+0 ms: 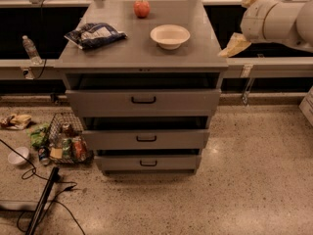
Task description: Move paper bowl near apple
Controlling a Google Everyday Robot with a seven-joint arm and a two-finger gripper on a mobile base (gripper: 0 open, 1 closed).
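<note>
The paper bowl [170,35] is cream-white and shallow and sits upright on the right half of the grey cabinet top [142,53]. The red-orange apple [142,8] rests at the back of the top, left of and behind the bowl, about a bowl's width away. My gripper [241,19] is at the right, just past the cabinet's right edge and level with the bowl. Its two tan fingers [235,45] are spread wide apart and hold nothing. It does not touch the bowl.
A dark blue snack bag [94,35] lies on the left of the top. Three drawers [144,101] stand slightly pulled out. On the floor at left are a wire basket of cans [66,142], a small white bowl [18,156], wrappers and cables. A water bottle [30,49] stands on the left ledge.
</note>
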